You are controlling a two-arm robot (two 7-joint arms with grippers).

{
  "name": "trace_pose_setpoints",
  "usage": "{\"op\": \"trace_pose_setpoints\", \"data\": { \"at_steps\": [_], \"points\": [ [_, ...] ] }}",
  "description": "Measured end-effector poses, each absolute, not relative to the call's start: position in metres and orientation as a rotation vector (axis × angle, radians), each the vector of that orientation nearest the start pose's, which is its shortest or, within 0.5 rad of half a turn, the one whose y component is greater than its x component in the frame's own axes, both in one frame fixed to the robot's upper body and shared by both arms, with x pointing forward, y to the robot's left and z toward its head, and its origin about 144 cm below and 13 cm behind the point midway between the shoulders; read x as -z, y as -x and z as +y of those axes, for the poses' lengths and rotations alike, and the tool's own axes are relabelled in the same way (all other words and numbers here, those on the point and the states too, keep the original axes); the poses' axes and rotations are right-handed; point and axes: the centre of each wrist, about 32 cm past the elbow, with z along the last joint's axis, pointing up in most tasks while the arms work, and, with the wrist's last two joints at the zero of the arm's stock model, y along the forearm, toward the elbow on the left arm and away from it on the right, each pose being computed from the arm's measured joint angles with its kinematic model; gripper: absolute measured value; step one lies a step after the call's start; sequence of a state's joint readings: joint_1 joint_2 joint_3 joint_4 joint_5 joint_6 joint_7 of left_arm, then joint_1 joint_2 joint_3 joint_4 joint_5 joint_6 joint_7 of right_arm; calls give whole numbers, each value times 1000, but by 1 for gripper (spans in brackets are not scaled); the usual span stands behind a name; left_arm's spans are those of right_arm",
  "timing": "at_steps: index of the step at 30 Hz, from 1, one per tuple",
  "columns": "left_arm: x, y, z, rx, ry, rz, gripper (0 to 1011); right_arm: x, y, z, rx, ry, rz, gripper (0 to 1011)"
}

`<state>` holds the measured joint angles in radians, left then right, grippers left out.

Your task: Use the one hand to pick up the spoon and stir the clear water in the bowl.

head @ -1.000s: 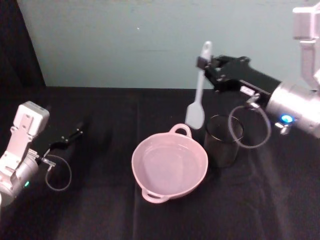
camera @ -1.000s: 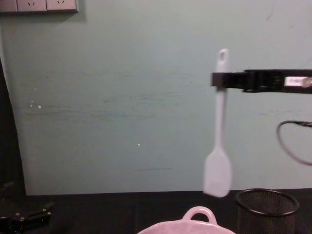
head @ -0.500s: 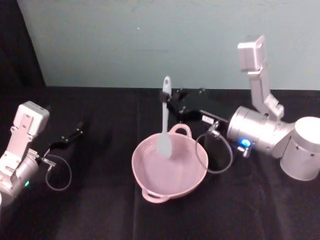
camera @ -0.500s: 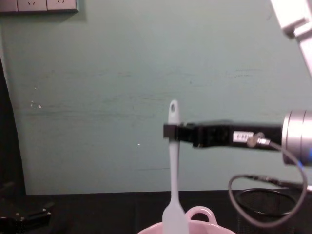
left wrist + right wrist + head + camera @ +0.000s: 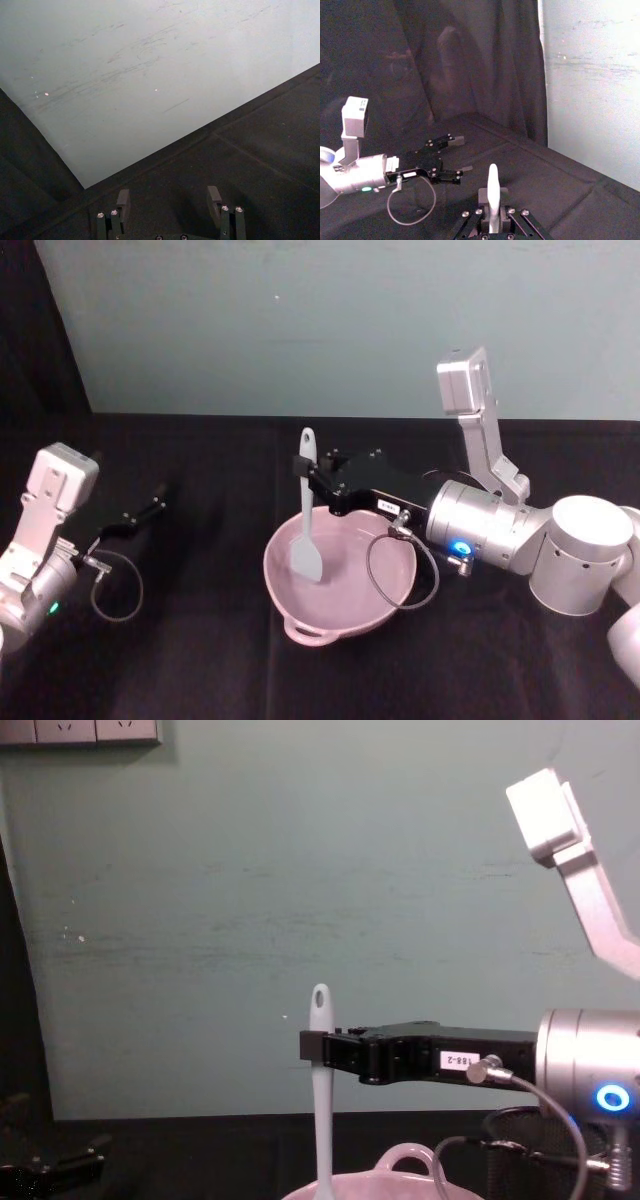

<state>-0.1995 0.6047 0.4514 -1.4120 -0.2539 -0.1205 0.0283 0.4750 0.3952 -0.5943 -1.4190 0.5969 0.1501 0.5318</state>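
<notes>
The pale pink bowl (image 5: pixel 385 585) sits on the black cloth in front of me, its looped handle (image 5: pixel 408 1158) just visible in the chest view. My right gripper (image 5: pixel 308 477) is shut on the upper handle of the white spoon (image 5: pixel 304 530), which hangs upright with its flat paddle inside the bowl, left of centre. The same grip shows in the chest view, right gripper (image 5: pixel 316 1048) clamped on the spoon (image 5: pixel 321 1090), and from the right wrist the spoon's handle end (image 5: pixel 492 186) sticks up between the fingers. My left gripper (image 5: pixel 152 506) rests parked on the cloth at the left, open (image 5: pixel 167 200).
A black wire-mesh cup (image 5: pixel 565 1145) stands behind my right arm, right of the bowl. A pale green wall (image 5: pixel 300 330) closes the back of the table. Dark curtains (image 5: pixel 445 65) hang on the left side. Black cloth lies bare in front of the bowl.
My right gripper has carried the spoon left and down, from above the mesh cup to the bowl, and the paddle now sits inside the bowl. The left arm has stayed still.
</notes>
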Motion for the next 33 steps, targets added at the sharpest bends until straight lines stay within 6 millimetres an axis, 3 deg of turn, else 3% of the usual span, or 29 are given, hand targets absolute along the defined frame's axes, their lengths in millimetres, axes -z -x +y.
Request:
{"op": "trace_pose_setpoints", "data": {
  "at_steps": [7, 16, 24, 33],
  "points": [
    [-1140, -489, 310, -1248, -305, -285, 1005, -1211, -557, -193, 590, 30, 74, 120],
    [-1140, -489, 310, -1248, -305, -285, 1005, -1213, -563, -208, 681, 31, 35, 120],
    [-1140, -489, 310, -1248, -305, -285, 1005, -1213, -555, -228, 731, 36, 20, 120],
    [-1140, -489, 310, -1248, -304, -285, 1005, -1218, -536, -231, 695, 72, 1, 120]
  ]
}}
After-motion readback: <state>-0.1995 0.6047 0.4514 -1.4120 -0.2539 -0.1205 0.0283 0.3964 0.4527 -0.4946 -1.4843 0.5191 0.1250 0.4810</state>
